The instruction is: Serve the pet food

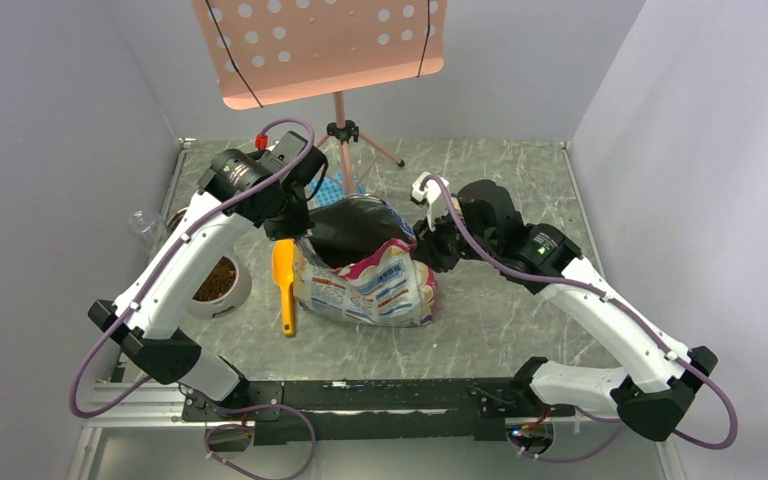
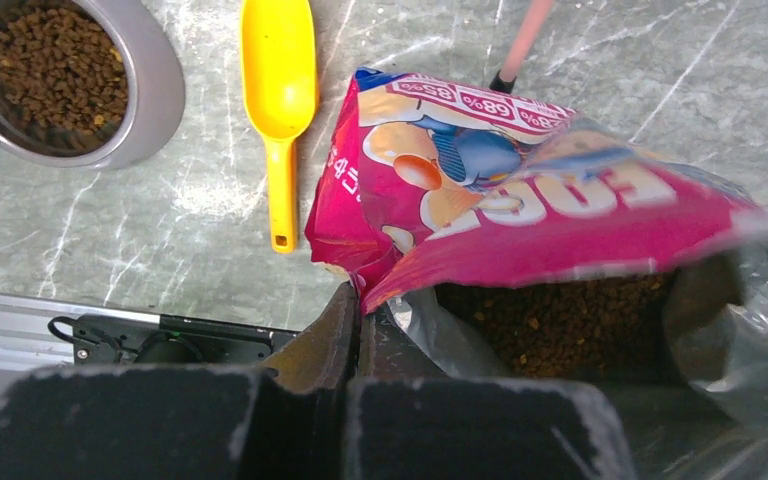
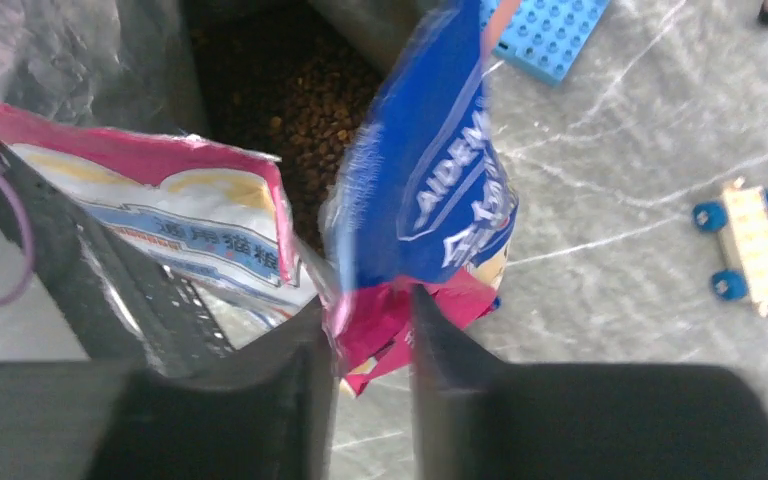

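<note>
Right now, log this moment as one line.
left tool: shut on bag rim | right tool: shut on bag rim | bag: open, pet food inside | scoop: unheld, beside bowl | bowl: holds pet food

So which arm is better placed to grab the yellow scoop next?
Left, probably. The yellow scoop lies beside the left gripper, between the bowl and the bag. The right gripper pinches the bag's opposite edge, with the bag between it and the scoop. Either must release the bag first.
</note>
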Robot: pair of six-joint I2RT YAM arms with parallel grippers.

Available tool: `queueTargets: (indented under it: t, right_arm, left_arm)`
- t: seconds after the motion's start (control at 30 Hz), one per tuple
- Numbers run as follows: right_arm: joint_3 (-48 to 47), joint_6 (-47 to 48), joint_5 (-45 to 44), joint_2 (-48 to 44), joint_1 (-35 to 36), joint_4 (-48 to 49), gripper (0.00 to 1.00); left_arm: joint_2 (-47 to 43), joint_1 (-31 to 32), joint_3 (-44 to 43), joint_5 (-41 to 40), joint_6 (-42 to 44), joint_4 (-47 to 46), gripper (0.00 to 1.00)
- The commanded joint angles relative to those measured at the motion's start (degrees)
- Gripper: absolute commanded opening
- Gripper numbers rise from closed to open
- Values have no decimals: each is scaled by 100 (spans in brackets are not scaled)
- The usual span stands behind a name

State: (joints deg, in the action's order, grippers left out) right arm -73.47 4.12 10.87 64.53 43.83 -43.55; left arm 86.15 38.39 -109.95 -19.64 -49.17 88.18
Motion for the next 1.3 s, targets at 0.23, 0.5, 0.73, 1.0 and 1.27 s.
queueTargets:
  t: [0.23,0.5,0.73,1.0,1.27]
  right_arm:
    - [-43,18,-526,-832,-34,-295,0]
    - [-31,23,-213,-832,-33,-231,0]
    - [103,101,115,-924,-33,-251,0]
    - [119,228,86,-1004,-33,-362,0]
    - [90,141,-63,-1070,-33,-389,0]
  left_arm:
    - [-1022,-697,455,-188,-960,-88,9]
    - [-2165,-1100,1451,1416,-2229,-637,90]
    - [-3202,-1194,2867,2531,-4348,-2055,99]
    - [-3123,-1229,3517,2906,-6125,-2554,99]
    - [-3119,-1243,3113,2494,-6075,-2579,99]
